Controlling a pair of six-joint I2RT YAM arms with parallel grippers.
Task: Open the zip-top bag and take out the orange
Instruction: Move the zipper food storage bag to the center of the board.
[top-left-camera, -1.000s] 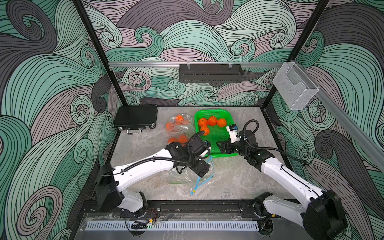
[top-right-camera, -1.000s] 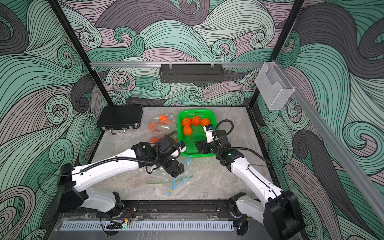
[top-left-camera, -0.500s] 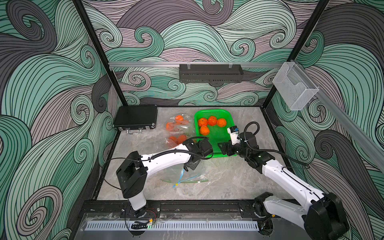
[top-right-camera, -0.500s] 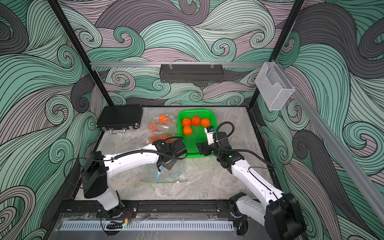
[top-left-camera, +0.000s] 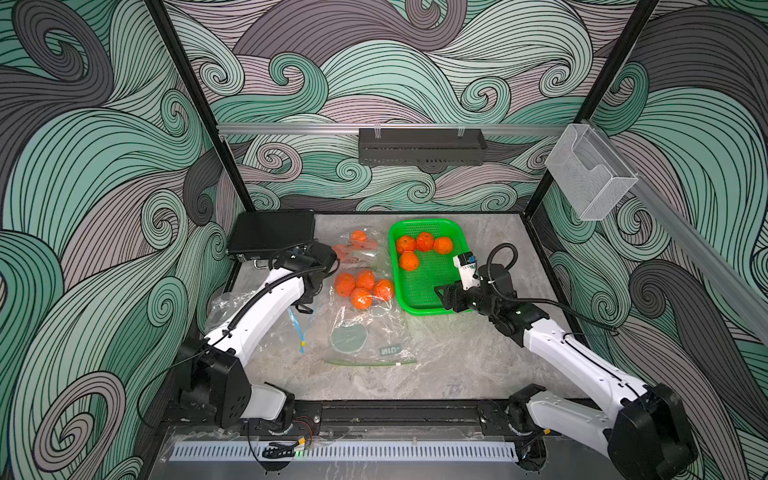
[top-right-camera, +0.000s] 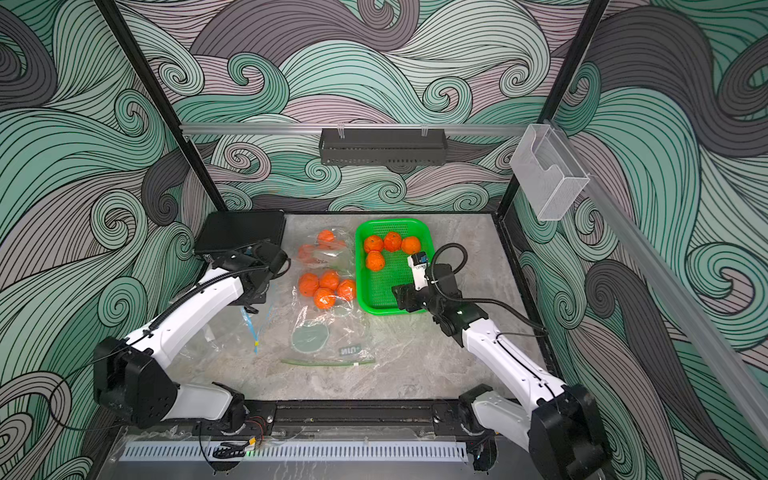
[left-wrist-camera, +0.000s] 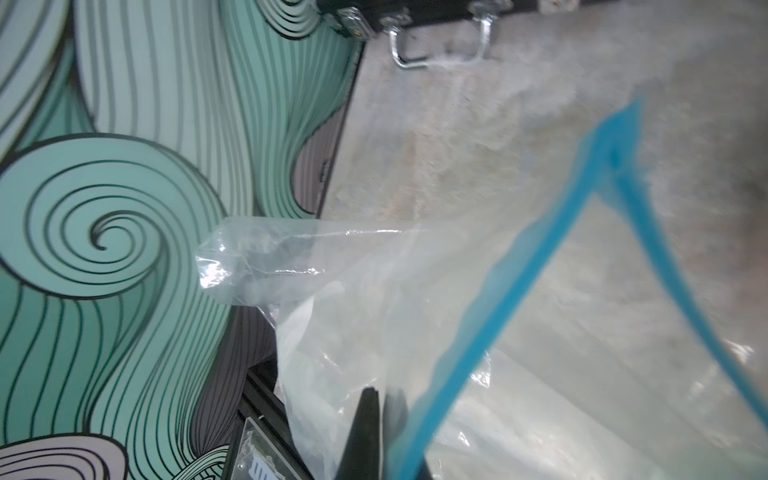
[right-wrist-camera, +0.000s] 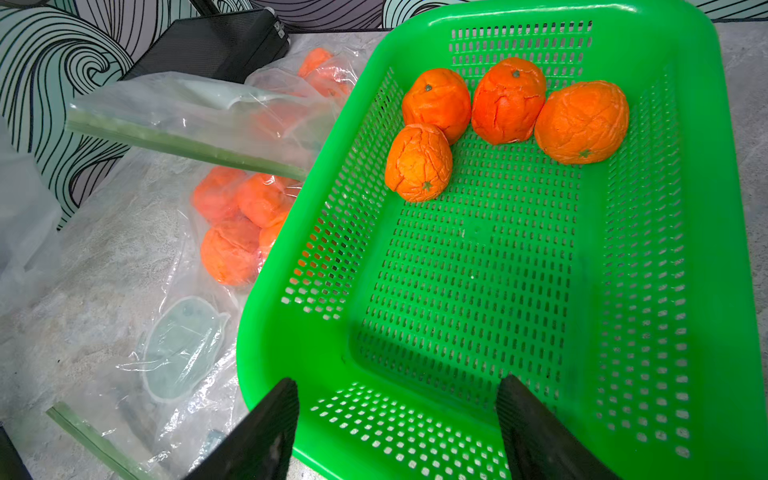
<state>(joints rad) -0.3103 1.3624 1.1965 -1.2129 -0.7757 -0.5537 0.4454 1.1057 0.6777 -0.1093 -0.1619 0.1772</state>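
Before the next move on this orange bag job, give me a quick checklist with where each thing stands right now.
1. Left gripper shut on the blue-zip bag: ok.
2. No orange shows inside that held bag: ok.
3. Right gripper open and empty, over the near rim of the green basket: ok.
4. Basket has free floor; four loose oranges sit at its far end: ok.
5. Green-zip bag with four bagged oranges unzipped: cannot tell.
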